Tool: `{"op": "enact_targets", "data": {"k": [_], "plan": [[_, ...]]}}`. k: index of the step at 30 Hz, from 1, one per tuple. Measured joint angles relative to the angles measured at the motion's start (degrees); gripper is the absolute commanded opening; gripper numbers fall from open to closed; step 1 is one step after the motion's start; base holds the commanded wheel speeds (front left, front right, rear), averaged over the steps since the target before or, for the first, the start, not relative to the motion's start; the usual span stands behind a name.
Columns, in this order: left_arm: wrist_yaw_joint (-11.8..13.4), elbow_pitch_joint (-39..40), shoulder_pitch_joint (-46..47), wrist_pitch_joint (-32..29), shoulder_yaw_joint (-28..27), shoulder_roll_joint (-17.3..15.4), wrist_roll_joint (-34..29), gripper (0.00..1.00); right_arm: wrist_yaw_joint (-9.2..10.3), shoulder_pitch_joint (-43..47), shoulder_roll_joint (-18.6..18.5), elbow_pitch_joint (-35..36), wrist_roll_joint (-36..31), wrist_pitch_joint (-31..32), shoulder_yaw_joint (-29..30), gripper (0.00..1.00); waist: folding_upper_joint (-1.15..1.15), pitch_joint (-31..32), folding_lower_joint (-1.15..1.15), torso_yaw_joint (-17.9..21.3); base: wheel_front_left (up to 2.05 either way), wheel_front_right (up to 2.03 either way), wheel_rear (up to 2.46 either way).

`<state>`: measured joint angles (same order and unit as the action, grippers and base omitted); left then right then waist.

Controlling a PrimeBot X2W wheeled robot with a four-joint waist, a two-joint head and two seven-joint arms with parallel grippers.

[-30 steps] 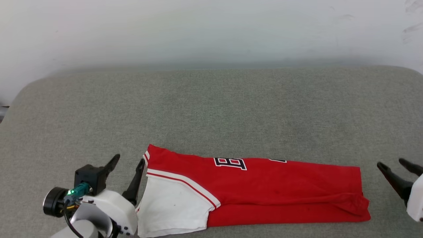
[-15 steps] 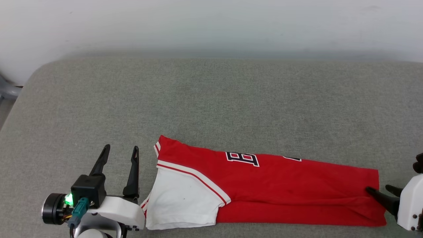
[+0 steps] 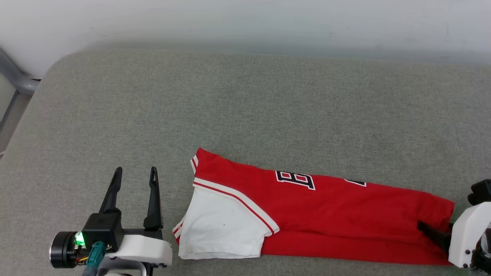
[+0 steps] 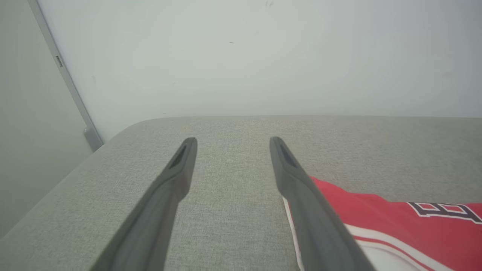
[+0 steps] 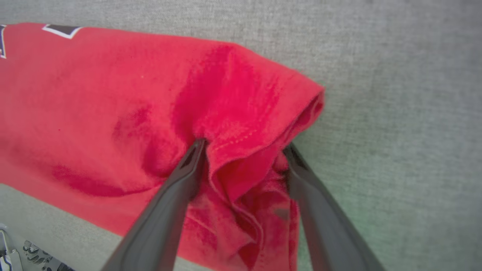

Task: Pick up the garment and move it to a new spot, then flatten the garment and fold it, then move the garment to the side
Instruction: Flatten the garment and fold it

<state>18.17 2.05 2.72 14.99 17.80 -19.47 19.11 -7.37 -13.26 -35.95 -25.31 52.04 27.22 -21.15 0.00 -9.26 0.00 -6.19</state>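
Observation:
The garment, a red jersey T-shirt with a white sleeve and black lettering, lies folded into a long strip on the grey cushion, sleeve end to the left. My left gripper is held open above the cushion just left of the sleeve, apart from it. In the left wrist view the left gripper has only bare cushion between its fingers, with the garment beside the right finger. My right gripper is at the hem end. In the right wrist view the right gripper is open, with bunched hem of the garment between the fingers.
A white wall rises behind the cushion. A grey metal frame stands past the cushion's rounded left corner. Bare cushion stretches behind and to the left of the shirt.
The head camera has shifted. My right gripper has moved left onto the hem end, which now bunches between its fingers. The left gripper has straightened beside the sleeve.

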Motion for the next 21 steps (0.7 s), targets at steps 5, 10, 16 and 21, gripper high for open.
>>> {"op": "enact_targets", "data": {"k": [5, 10, 16, 21], "plan": [[-2.04, -0.05, -1.55, 0.00, -2.98, 3.78, -4.25, 1.00, 0.25, -0.51, -0.20, -0.21, 1.51, -2.37, -2.82, 1.00, 0.00, 0.33, 0.00, -0.41, 0.00, 0.00, 0.00], [-3.72, -0.35, -2.76, 0.01, -5.47, 6.19, -8.15, 1.00, 0.03, -0.92, -1.12, -1.49, 1.77, -5.66, -4.90, 0.00, 0.00, 1.00, 0.00, -0.29, 0.00, 0.00, 0.00], [-5.80, -0.89, -4.26, 0.01, -8.14, 8.05, -10.91, 1.00, -0.20, -0.87, -2.74, -3.46, 3.47, -8.14, -5.23, 0.00, 0.00, 2.25, 0.00, 0.19, 0.00, 0.00, 0.00], [-7.39, -2.11, -5.72, 0.07, -8.92, 9.02, -13.71, 1.00, -0.19, -0.21, -7.19, -6.26, 4.79, -9.21, -3.89, 0.00, 0.00, 3.43, 0.00, 0.87, 0.00, 0.00, 0.00]]}}
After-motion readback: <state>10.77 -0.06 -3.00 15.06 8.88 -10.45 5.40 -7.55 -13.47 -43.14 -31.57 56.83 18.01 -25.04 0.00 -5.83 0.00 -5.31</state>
